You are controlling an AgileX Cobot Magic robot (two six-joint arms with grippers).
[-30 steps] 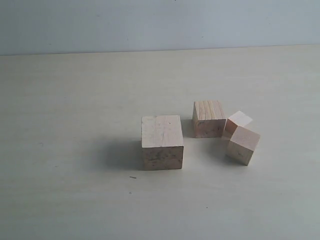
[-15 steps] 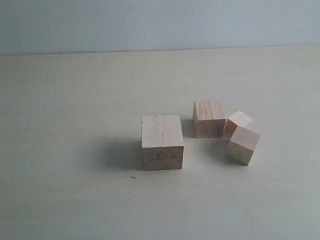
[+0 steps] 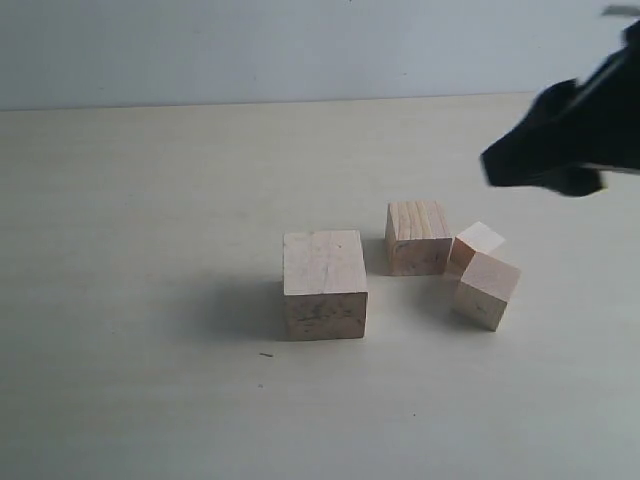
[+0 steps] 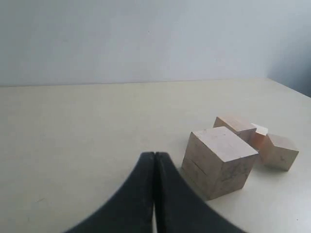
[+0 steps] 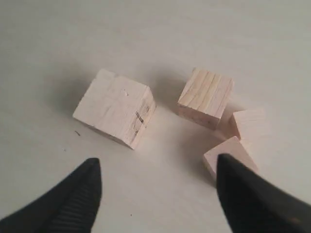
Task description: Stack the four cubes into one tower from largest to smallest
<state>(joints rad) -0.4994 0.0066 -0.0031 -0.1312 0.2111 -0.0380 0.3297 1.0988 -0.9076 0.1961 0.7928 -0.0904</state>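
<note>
**A:** Cube positions, biggest first?

**B:** The largest cube (image 3: 324,285) sits flat on the surface (image 3: 140,380) near the middle, apart from the rest. Dark mottled marks show on the side facing the exterior camera.

**A:** Next?

**B:** The second cube (image 3: 418,238) is right of it and farther back, with a clear gap between them and grain lines across its top. The third cube (image 3: 487,290) lies right of the second and closer to the camera, turned at an angle. The smallest cube (image 3: 478,240) is wedged between second and third and appears to touch both. I cannot tell whether it lies flat. All four rest on the surface, none stacked.

**A:** Jaws?

**B:** On the right gripper (image 5: 156,162) the jaws are spread wide with nothing between them. It hangs above the cluster, and one jaw partly hides the third cube in its wrist view. The exterior view shows it as a dark blur at upper right, clear of every cube. On the left gripper (image 4: 154,160) the jaws are pressed together and empty, well away from the largest cube.
</note>
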